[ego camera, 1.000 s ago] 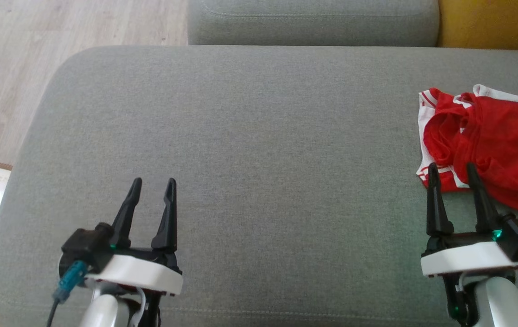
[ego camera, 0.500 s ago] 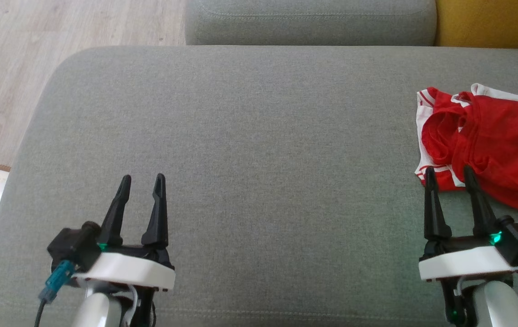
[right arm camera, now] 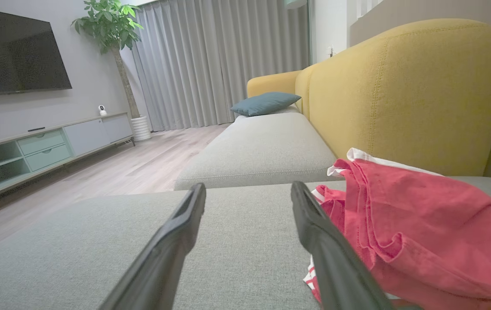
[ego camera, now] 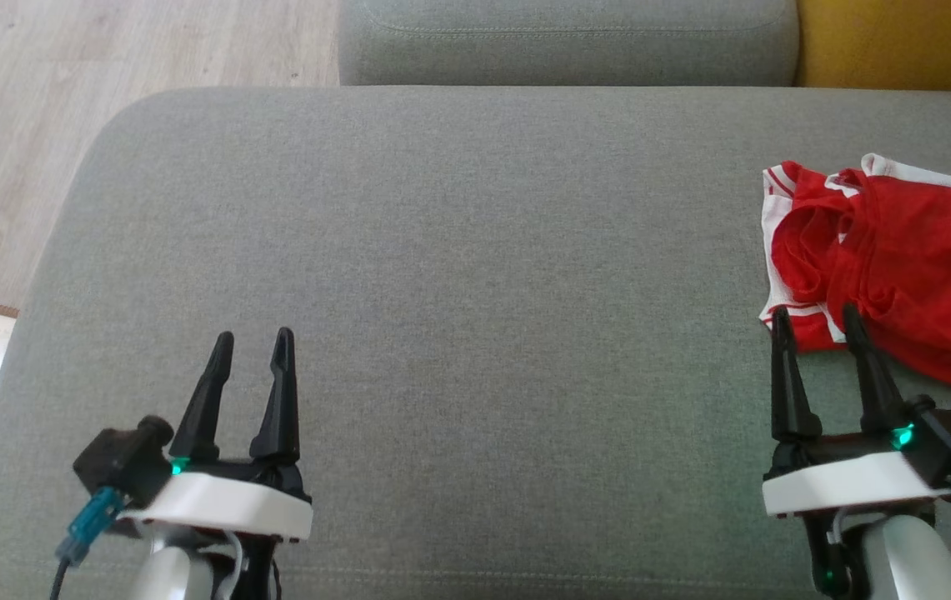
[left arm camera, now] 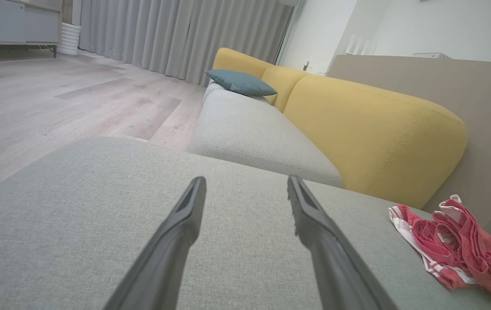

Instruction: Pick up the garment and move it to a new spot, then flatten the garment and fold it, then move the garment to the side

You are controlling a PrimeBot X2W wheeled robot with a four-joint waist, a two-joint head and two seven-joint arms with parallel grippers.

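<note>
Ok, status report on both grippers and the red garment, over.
Left gripper open, empty, over the grey cushion. Right gripper open, empty, tips at near edge of red garment. Garment crumpled, unfolded, at cushion's right end. Nothing between gripper and garment.

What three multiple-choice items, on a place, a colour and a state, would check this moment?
1. Where on the grey cushion does the garment lie in the head view? A) middle B) left end C) right end
2. The garment's main colour? A) red B) blue C) green
3. The right gripper is: A) shut on the garment B) open, holding nothing C) shut, empty
Answers: C, it lies bunched by the right edge; A, red cloth with white trim; B, its fingers stand apart, clamping nothing.
</note>
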